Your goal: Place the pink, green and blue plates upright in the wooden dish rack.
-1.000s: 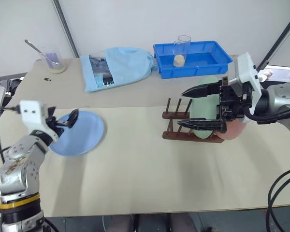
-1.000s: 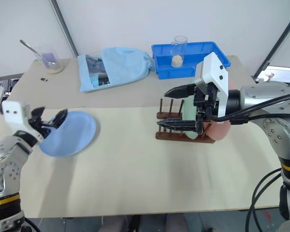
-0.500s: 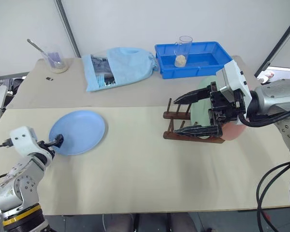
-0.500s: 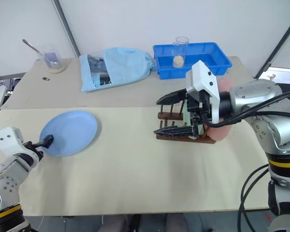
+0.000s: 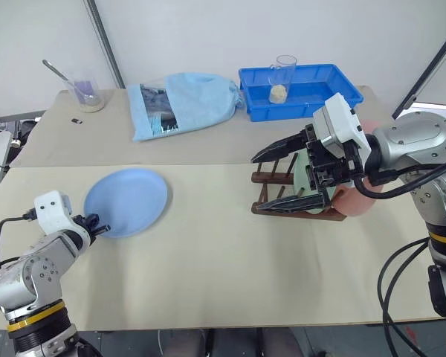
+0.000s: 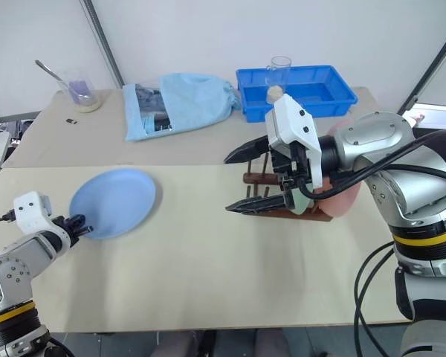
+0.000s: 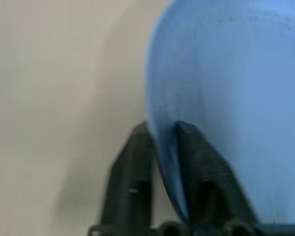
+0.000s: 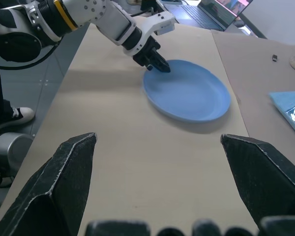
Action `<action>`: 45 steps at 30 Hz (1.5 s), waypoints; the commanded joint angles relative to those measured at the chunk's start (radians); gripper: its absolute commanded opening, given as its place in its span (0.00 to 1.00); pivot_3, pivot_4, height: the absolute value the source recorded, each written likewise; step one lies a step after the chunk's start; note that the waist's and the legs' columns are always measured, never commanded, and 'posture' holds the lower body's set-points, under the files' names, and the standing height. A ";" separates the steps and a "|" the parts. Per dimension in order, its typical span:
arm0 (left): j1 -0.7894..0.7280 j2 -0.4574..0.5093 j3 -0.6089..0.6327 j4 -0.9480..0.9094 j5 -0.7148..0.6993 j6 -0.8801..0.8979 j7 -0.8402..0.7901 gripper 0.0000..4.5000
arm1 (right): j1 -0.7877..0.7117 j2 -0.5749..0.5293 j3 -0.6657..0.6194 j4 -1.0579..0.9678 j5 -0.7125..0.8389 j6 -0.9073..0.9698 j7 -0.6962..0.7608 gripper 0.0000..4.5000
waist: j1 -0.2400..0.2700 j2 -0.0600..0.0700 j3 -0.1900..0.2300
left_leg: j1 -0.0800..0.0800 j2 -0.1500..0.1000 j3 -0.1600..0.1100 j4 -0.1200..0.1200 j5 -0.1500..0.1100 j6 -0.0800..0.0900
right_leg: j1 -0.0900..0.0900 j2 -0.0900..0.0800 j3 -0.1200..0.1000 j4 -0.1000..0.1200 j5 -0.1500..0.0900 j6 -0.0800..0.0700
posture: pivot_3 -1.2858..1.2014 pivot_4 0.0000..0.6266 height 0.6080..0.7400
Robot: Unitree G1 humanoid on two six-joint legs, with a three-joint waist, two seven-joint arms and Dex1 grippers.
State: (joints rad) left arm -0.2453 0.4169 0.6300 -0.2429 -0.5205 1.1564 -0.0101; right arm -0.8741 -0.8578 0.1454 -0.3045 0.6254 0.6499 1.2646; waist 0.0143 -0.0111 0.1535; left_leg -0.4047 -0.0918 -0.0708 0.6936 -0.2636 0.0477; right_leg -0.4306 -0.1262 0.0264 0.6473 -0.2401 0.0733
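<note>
The blue plate (image 5: 126, 202) lies flat on the table's left side. My left gripper (image 5: 97, 227) is shut on its near-left rim; in the left wrist view the rim sits between the two black fingers (image 7: 132, 167). The wooden dish rack (image 5: 264, 177) stands right of centre. A green plate (image 5: 306, 172) stands upright in it, and a pink plate (image 5: 357, 202) stands at its right end; my right arm partly hides both. My right gripper (image 5: 256, 184) hangs open just in front of the rack, pointing left toward the blue plate (image 8: 187, 91), with nothing between its fingers.
A blue plastic tray (image 5: 323, 93) holding a glass beaker (image 5: 285, 74) sits at the back right. A light blue cloth bag (image 5: 182, 104) lies at the back centre. A beaker with a spoon (image 5: 85, 91) stands at the back left.
My left gripper has dropped to the blue plate's rim and shut on it. My right gripper, still open, has drifted a little left in front of the rack.
</note>
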 commanded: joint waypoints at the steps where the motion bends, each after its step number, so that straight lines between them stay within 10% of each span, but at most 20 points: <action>1: 0.004 -0.022 0.007 -0.021 -0.003 0.019 0.016 0.01 | -0.005 -0.001 -0.026 -0.014 -0.006 -0.013 0.006 1.00 | 0.000 0.000 0.000 | 0.000 0.000 0.000 0.000 0.000 0.000 | 0.000 0.000 0.000 0.000 0.000 0.000 | 0.52 0.24 1.00; 15: -0.289 -0.019 -0.100 0.032 -0.020 -0.006 -0.005 0.01 | -0.017 0.100 0.024 0.014 -0.158 -0.133 -0.079 1.00 | 0.005 -0.002 0.000 | -0.001 -0.001 -0.001 0.001 0.001 -0.002 | 0.000 0.000 -0.002 0.000 0.000 0.000 | 0.52 0.24 1.00; 35: -0.680 -0.166 -0.247 0.294 0.009 -0.086 0.039 0.01 | -0.200 0.390 0.409 0.526 -0.940 -0.556 -0.414 1.00 | -0.039 -0.003 0.000 | -0.006 -0.003 -0.001 0.002 0.002 -0.003 | -0.009 -0.003 -0.010 0.011 0.001 -0.001 | 0.52 0.24 1.00; 45: -0.679 -0.171 -0.220 0.292 -0.007 -0.052 0.065 0.00 | -0.198 0.427 0.409 0.590 -1.050 -0.661 -0.446 0.20 | -0.053 -0.003 0.000 | -0.005 -0.003 -0.001 0.002 0.002 -0.003 | -0.009 -0.003 -0.010 0.011 0.001 -0.001 | 0.52 0.24 1.00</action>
State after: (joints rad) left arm -0.8973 0.2421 0.4083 0.0884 -0.5115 1.0948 0.0598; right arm -1.0526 -0.4396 0.5763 0.3050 -0.4142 0.0148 0.8403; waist -0.0385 -0.0141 0.1534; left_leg -0.4101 -0.0945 -0.0717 0.6956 -0.2612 0.0446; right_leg -0.4397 -0.1288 0.0162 0.6587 -0.2391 0.0722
